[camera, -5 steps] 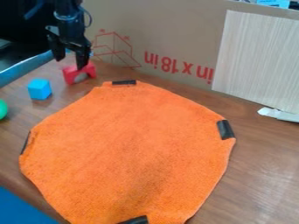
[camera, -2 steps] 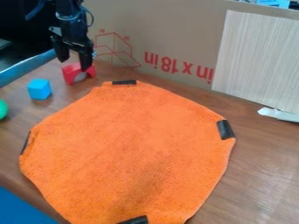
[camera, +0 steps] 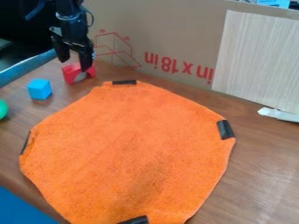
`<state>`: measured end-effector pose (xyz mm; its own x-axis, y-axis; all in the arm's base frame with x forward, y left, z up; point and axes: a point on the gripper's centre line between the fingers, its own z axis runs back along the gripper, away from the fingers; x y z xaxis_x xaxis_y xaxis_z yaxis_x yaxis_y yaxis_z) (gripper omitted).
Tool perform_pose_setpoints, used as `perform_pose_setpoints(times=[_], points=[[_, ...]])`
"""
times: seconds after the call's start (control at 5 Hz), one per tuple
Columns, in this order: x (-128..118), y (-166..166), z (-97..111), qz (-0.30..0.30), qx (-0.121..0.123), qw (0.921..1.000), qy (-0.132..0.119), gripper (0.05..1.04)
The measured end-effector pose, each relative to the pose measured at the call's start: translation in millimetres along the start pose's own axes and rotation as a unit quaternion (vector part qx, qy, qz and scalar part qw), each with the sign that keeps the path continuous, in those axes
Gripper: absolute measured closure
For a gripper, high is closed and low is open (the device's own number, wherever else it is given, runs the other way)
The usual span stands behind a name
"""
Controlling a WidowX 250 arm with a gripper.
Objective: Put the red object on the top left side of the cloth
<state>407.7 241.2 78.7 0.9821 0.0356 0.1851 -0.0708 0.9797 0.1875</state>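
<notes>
Hanging at the upper left of the frame, our gripper (camera: pixel 74 64) holds its fingers spread, nothing visibly pinched between them, above the red block (camera: pixel 69 74). We judge the step in hand to be the grasp, with the carry to the orange cloth (camera: pixel 128 144) not yet done. To do it well, we should centre the block between the fingers before going lower: the finger nearer the frame's centre overlaps the block's top in view and could land on it rather than pass beside it. We would then descend straight, set both fingertips against solid red, away from the notch at the block's foot, and close evenly so that it does not twist or tip. The cardboard (camera: pixel 175 35) behind and the blue cube (camera: pixel 39 89) toward the left edge leave us reason to keep sideways moves small. A clear lift should precede the carry, or we risk dragging the cloth's edge. The block stands on the table (camera: pixel 257 166) at the upper left of the frame, off the cloth, just beyond its upper-left edge. Relative to our gripper, it lies below, its left part under the gap and its right part under the finger nearer the frame's centre; whether that finger touches it, we cannot tell.
</notes>
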Motion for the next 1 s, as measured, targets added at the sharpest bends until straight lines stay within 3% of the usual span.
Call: perform_pose_setpoints(times=[0.6,0.8,1.0], points=[[-4,3,-16,-0.002,0.010,0.9996,0.027,0.110],[-3,1,-14,0.004,0.022,0.9990,0.037,0.400],[-2,-8,-16,-0.004,0.021,0.9992,0.034,0.527]])
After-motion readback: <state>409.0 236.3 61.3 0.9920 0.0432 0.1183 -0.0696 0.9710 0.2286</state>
